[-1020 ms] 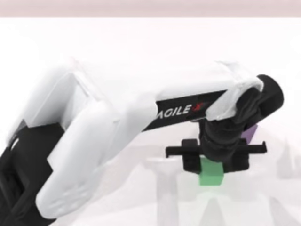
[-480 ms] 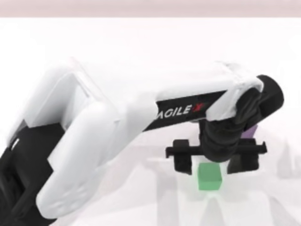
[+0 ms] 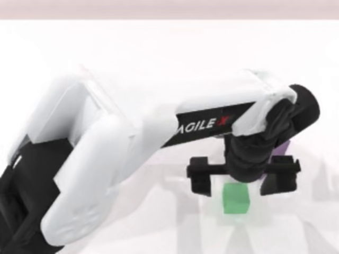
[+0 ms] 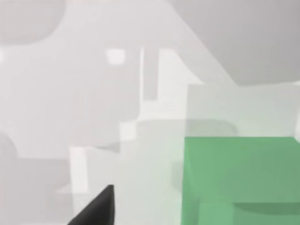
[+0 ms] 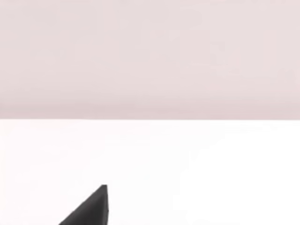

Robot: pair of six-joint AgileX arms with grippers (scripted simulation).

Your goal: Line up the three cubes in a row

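Observation:
The small green cube (image 3: 236, 199) rests on the white table at the front right. My left gripper (image 3: 239, 182) hangs directly over it, open, one black finger on each side and neither touching the cube. The left wrist view shows the green cube (image 4: 239, 178) up close, clear of one dark fingertip (image 4: 99, 210). A sliver of a purple cube (image 3: 284, 148) peeks out behind the left wrist; I cannot tell which purple cube it is. The other purple cube is hidden. My right gripper (image 5: 154, 211) is out of the top view, open over bare table.
The left arm's white links (image 3: 106, 159) stretch across the table from the front left and cover much of it. A pale pink wall (image 3: 169, 9) runs along the far edge of the table.
My left gripper's fingers have spread apart and let go of the green cube, which stays in place on the table.

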